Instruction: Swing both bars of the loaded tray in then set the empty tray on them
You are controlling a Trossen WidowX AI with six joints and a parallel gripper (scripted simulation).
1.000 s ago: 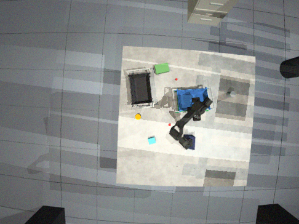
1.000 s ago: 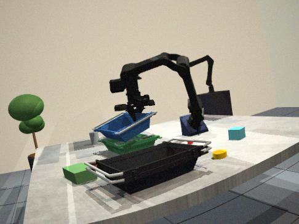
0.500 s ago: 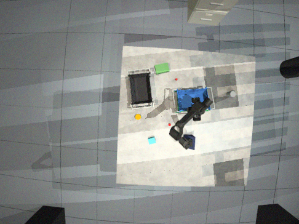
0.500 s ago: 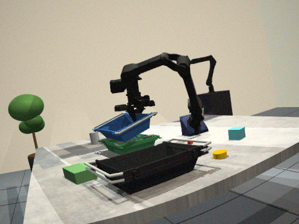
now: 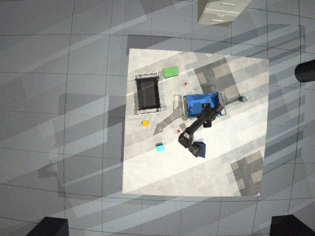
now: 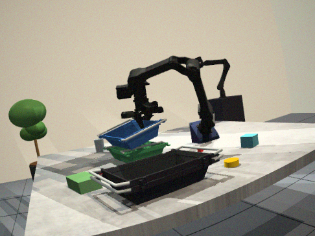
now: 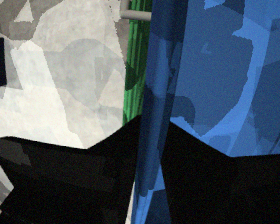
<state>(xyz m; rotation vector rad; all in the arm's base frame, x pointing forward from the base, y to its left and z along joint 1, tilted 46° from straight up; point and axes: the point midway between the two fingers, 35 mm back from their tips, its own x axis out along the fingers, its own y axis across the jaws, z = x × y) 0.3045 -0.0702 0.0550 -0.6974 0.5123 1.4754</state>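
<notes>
My black tool point(image 6: 141, 115) grips a blue tray point(image 6: 129, 135) above a green tray point(image 6: 136, 152). A black tray point(image 6: 155, 174) carries pale grey wire bars point(image 6: 107, 181). The table point(image 6: 275, 152) is mottled white and grey. On it lie a green block point(image 6: 81, 181), a yellow disc point(image 6: 231, 162), a cyan cube point(image 6: 249, 140) and 2 red dots point(image 5: 186, 83).

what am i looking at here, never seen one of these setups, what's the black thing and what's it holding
The black thing is a jointed robot arm bolted to a table. One picture looks straight down, one from the side, one from a camera at its wrist. Its gripper has its fingers shut on the rim of a blue tray, held tilted above a green tray. A black tray with wire bars lies nearer the side camera, among a few small coloured blocks.
</notes>
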